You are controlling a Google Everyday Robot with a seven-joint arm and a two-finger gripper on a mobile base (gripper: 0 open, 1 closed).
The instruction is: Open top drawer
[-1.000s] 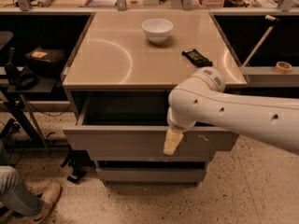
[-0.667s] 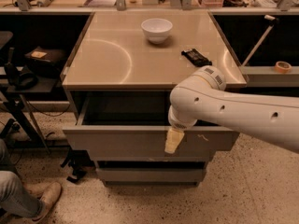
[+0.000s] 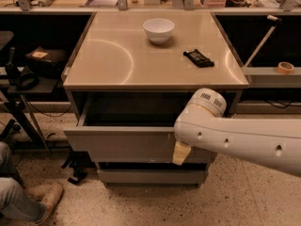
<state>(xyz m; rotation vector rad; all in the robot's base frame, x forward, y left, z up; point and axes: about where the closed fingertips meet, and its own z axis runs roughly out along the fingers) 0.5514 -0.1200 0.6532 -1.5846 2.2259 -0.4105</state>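
The top drawer [image 3: 122, 145] is a wide grey handleless front under the tan counter [image 3: 117, 65]. It stands pulled out, and its dark inside [image 3: 131, 112] shows behind the front. My white arm [image 3: 235, 135] reaches in from the right. My gripper [image 3: 181, 153] hangs at the arm's end, its pale tip lying against the drawer front right of centre. The arm hides the right part of the drawer. A narrower lower drawer front [image 3: 150, 175] sits pushed in beneath.
A white bowl [image 3: 158, 29] and a flat black object [image 3: 198, 58] lie on the counter. A roll of tape [image 3: 284, 67] and a leaning stick [image 3: 261, 41] are at the right. A person's leg and shoe [image 3: 28, 197] and a black stand [image 3: 19, 79] are at the left.
My gripper has shifted slightly down and to the right along the drawer front. The drawer stays pulled out about as far as before. The person's leg at lower left has moved a little.
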